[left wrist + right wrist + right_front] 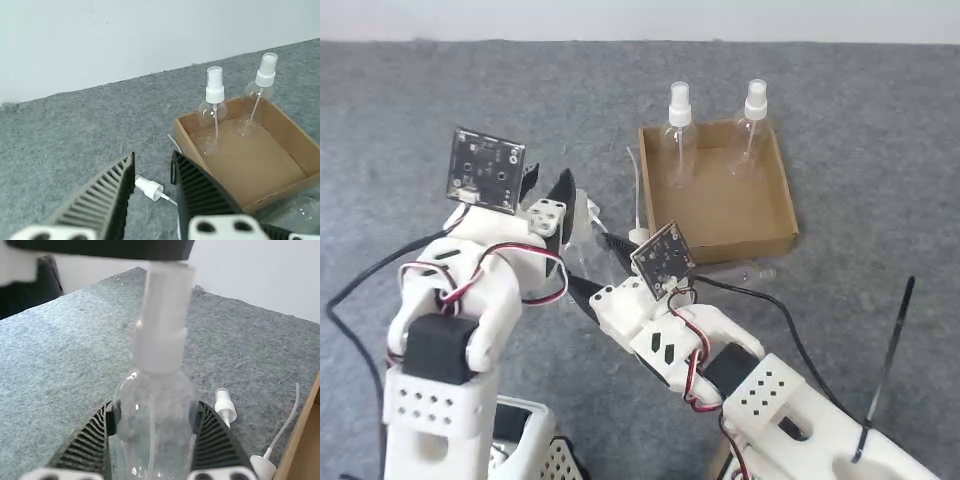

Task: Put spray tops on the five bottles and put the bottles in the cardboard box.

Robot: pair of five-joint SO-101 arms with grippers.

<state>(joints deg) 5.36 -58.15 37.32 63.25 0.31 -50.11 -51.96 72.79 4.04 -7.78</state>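
Clamping the third bottle [150, 395] as we speak: my right gripper [154, 422] has its jaws closed on the clear body, one on each side, holding it upright above the grey mat [440, 100]. A spray top [160, 330] sits on its neck, and a dark part of my other arm lies right across the head of it. Whether that top is fully home, I can't tell. My left gripper [153, 160] has its jaws part way open with nothing between them.

Score so far: the cardboard box [785, 190] sits toward the mat's far edge, and two finished bottles stand inside along its far wall, the left one [680, 135] and the right one [752, 125], both capped. That's two of five home, I'd say.

What's left? This one needs boxing once the top is sure. Two loose tops lie on the mat just off the box's left wall, the nearer top [263, 467] and the farther top [226, 407]. A bare bottle [745, 272] lies on its side against the box's near wall. The fifth bottle I can't place.
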